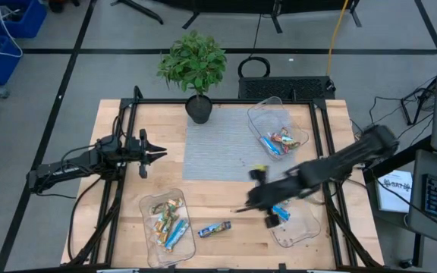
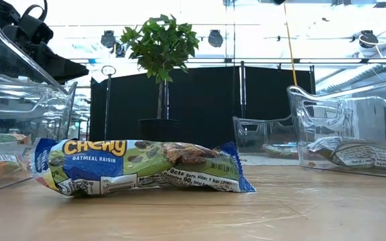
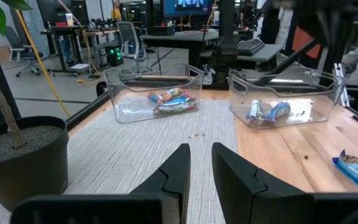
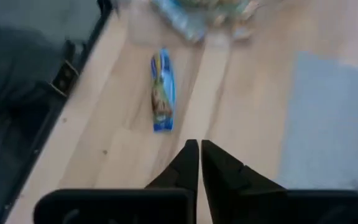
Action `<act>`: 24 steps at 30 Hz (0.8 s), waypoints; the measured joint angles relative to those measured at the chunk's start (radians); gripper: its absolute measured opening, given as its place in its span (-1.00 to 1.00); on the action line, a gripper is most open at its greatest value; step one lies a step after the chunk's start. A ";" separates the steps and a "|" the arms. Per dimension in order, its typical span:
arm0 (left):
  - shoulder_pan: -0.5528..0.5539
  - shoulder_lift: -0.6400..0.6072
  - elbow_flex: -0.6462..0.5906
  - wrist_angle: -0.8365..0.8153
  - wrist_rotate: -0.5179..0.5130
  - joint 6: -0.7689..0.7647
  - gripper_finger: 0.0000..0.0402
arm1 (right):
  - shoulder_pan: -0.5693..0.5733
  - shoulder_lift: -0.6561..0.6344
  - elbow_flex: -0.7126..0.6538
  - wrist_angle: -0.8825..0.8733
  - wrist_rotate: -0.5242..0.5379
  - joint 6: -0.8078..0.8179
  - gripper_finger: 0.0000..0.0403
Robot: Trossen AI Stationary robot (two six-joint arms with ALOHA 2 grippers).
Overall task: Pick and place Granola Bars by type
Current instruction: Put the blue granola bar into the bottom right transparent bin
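The right gripper (image 4: 199,155) hangs over bare wood near the table's middle front, fingers pinched together with nothing between them. At about seven o'clock from it in the high view, a blue bar (image 1: 214,227) lies loose on the table (image 1: 226,193), apart from every tray; up close it reads as an oatmeal raisin wrapper. Just behind the gripper, at four o'clock, the front-right tray (image 1: 298,224) holds two blue bars (image 1: 281,213). The back tray (image 1: 278,125), at one o'clock, holds a few bars in blue and red-orange wrappers. The front-left tray (image 1: 167,226), at eight o'clock, still carries a mixed heap of gold and blue bars.

The left gripper (image 3: 201,163) waits at the table's left side, fingers nearly closed and empty, pointed toward the grey mat (image 1: 218,152).

I judge the sorting well short of done: the loose bar and the mixed heap remain.
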 joint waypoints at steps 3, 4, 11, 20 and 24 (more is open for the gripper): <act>0.000 0.000 0.000 0.000 0.000 0.000 -0.63 | 0.034 -0.173 -0.123 0.045 0.111 -0.001 -0.98; 0.000 0.000 0.000 0.000 0.000 0.000 -0.63 | 0.041 -0.233 -0.175 0.069 0.140 0.001 -0.99; 0.000 0.000 0.000 0.000 0.000 0.000 -0.63 | 0.041 -0.695 -0.606 0.263 0.317 0.029 -1.00; 0.000 0.000 0.000 0.000 0.000 0.000 -0.63 | -0.079 -1.132 -0.945 0.456 0.369 -0.141 -1.00; 0.000 0.000 0.000 0.001 0.000 0.000 -0.63 | -0.151 -1.278 -1.011 0.477 0.367 -0.194 -1.00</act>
